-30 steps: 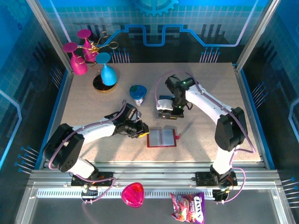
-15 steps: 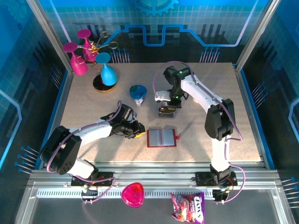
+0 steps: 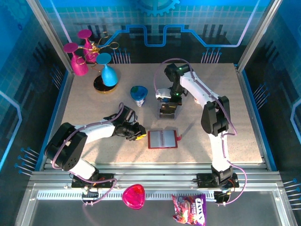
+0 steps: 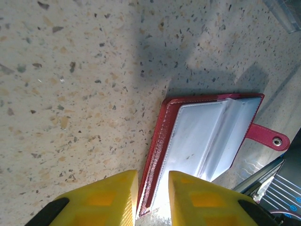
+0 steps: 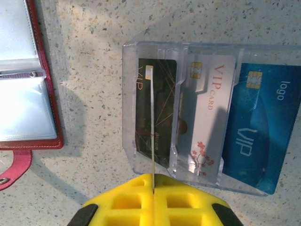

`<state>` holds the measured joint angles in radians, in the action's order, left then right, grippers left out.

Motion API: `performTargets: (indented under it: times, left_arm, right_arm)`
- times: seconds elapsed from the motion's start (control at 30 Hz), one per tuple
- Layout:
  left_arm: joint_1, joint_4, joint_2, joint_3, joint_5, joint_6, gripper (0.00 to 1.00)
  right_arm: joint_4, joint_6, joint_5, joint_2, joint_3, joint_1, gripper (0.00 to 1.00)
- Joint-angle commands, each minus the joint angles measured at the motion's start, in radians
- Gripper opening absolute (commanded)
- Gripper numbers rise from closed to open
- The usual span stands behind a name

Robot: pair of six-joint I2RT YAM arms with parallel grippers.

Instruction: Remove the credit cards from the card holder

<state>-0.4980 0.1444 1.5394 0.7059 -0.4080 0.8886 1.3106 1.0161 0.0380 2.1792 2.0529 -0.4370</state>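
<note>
The right gripper [image 5: 153, 178] is pinching a thin card [image 5: 152, 122] edge-on; beyond its fingertips three VIP cards [image 5: 209, 108] are lying in a clear tray [image 5: 188, 46]; the left gripper [image 4: 153, 188] is sitting slightly spread at a corner of the open red card holder [image 4: 197, 141].

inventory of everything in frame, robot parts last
table: 1, speckled beige, centre
card holder: 1, dark red, open flat, front-centre
clear tray: 1, transparent, beside card holder
credit cards: 3, black, white, blue, side by side in clear tray
thin flat piece: 1, pale, edge-on, in right hand
goblets: 3, two pink, one blue, far-left corner
cone-shaped item: 1, blue, mid-table
heart-shaped dish: 1, pink, front ledge
snack bag: 1, purple, front ledge
left hand: 1, yellow fingers slightly apart, at card holder's left edge
right hand: 1, yellow, shut on thin flat piece, over clear tray
</note>
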Motion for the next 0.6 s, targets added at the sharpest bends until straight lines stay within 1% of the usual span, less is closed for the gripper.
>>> performTargets:
  times: [0.0, 0.57]
  left_arm:
    - [0.009, -0.009, 0.016, 0.031, -0.024, 0.001, 0.24]
    - [0.014, -0.013, 0.016, 0.020, -0.024, 0.001, 0.26]
  right_arm:
    - [0.064, 0.029, 0.034, 0.037, 0.059, 0.013, 0.00]
    - [0.072, 0.030, 0.057, 0.125, 0.079, 0.018, 0.00]
